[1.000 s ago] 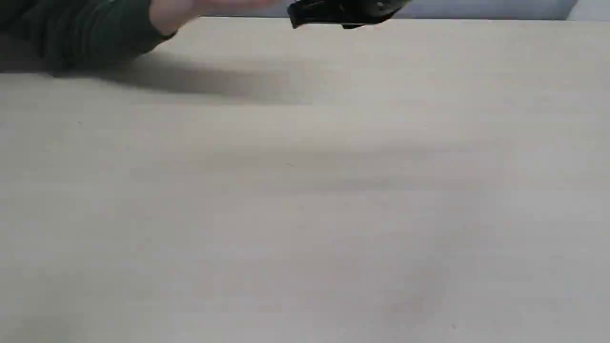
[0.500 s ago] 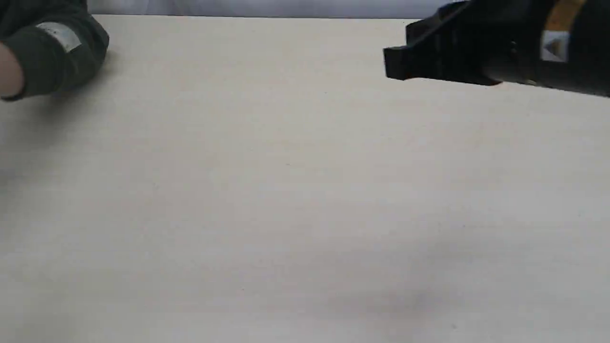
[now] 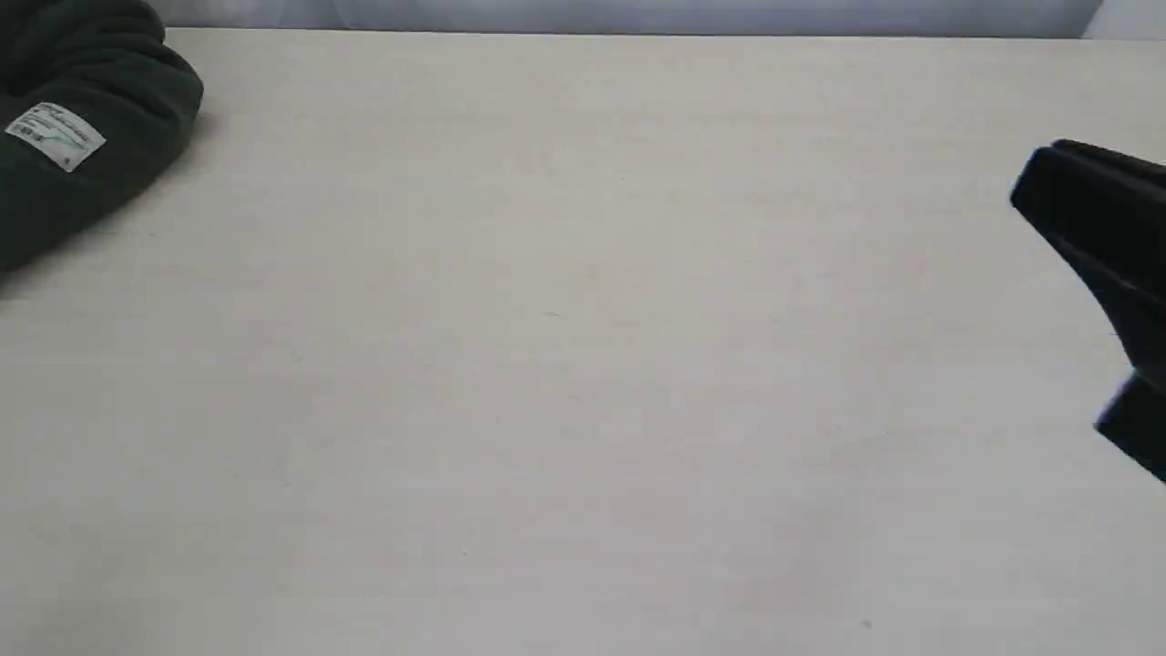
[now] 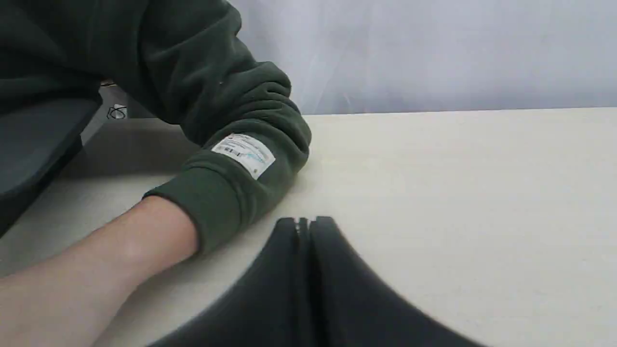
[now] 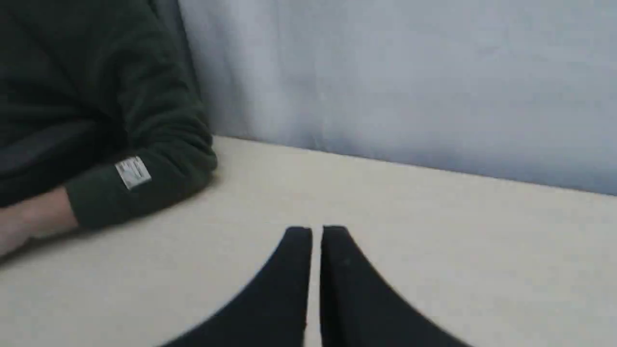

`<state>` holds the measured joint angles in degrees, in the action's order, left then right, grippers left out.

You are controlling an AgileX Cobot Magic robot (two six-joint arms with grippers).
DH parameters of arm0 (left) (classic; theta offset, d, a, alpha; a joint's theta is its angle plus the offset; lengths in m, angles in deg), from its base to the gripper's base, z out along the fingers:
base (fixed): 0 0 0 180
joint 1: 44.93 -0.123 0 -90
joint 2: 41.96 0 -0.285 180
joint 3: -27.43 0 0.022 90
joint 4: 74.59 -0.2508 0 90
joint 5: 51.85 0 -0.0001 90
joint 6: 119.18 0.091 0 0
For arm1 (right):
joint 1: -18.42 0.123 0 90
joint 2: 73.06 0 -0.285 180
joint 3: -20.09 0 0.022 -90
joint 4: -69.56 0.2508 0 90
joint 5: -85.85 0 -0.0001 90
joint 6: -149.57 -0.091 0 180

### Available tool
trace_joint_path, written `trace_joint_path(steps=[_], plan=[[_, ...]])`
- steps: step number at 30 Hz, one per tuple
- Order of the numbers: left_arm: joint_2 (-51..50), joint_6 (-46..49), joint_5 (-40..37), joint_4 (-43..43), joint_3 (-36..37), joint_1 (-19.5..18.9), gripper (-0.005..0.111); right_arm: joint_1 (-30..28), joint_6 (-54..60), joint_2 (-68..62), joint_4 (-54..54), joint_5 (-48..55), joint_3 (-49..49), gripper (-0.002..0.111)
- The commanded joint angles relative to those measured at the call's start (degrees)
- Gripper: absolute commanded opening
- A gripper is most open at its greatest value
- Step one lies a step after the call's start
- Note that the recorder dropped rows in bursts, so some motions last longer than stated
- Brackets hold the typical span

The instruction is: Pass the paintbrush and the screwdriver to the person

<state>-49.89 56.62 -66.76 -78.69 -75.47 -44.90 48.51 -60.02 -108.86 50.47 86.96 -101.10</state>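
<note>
Neither the paintbrush nor the screwdriver shows in any view. The person [image 3: 82, 137] rests a dark green sleeve with a white label on the table's far left corner; no hand shows in the exterior view. In the left wrist view the sleeve [image 4: 231, 178] and bare forearm [image 4: 96, 270] lie just beside my left gripper [image 4: 303, 221], which is shut and empty. In its own wrist view my right gripper [image 5: 316, 231] is shut with nothing in it, far from the sleeve [image 5: 140, 178]. In the exterior view the right gripper [image 3: 1048, 187] pokes in at the right edge.
The pale beige table [image 3: 565, 364] carries no other objects. A light grey wall [image 5: 409, 77] runs along its far edge. A dark chair or seat part [image 4: 33, 140] sits behind the person's arm.
My right gripper has pulled back from the far middle of the table to the right edge and lower. The person's arm has drawn back to the far left, and the open hand is gone from view.
</note>
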Motion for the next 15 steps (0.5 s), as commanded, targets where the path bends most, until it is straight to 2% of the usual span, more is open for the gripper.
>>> trace_joint_path(steps=[1, 5, 9, 15], plan=[[0.14, -0.12, 0.62, 0.03, 0.12, 0.37, 0.000, 0.04, -0.22, 6.39, 0.37, -4.08, 3.94, 0.004], [0.14, -0.12, 0.62, 0.03, 0.12, 0.37, 0.000, 0.04, 0.02, 12.28, -1.45, -10.37, 8.76, 0.004], [0.14, -0.12, 0.62, 0.03, 0.12, 0.37, 0.000, 0.04, 0.02, 16.99, -6.39, -23.40, 15.34, 0.004], [0.14, -0.12, 0.62, 0.03, 0.12, 0.37, 0.000, 0.04, 1.43, 20.19, -9.21, -26.52, 18.41, 0.004]])
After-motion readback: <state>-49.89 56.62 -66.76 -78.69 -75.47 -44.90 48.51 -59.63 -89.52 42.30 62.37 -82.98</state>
